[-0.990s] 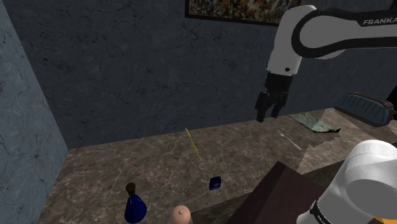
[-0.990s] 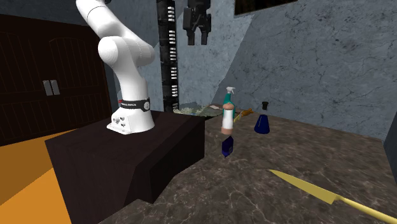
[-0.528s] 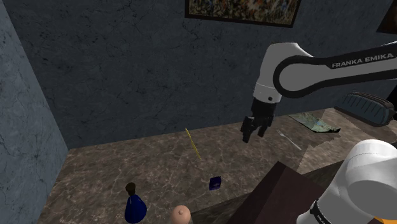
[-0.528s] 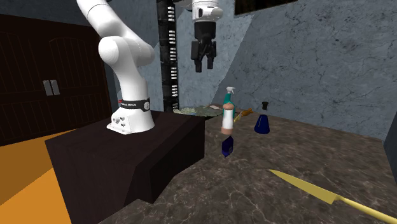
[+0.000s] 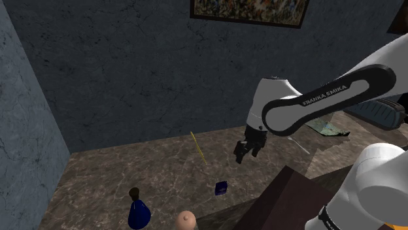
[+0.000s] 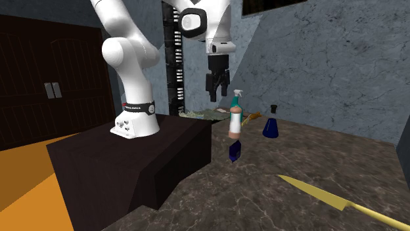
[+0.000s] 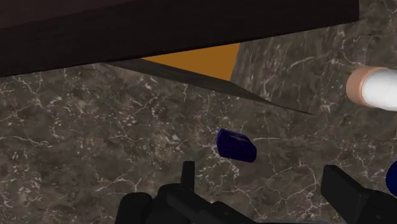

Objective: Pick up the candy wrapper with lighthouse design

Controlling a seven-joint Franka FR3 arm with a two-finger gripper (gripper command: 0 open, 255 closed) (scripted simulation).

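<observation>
Hovering near the blue candy wrapper (image 7: pixel 236 145) is the gripper (image 7: pixel 264 179) (2 fingers (image 7: pixel 188 175) spread).

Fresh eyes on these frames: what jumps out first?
The white arm arches over a dark marbled counter, its open black gripper hanging in the air near a small dark blue wrapper that lies close to the dark stand. In the second exterior view, a long yellow knife lies across the foreground.

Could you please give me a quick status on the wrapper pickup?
Gripper open, empty, above the stone top. Dark blue wrapper lies untouched ahead of it. White bottle stands nearby; path looks clear.
</observation>
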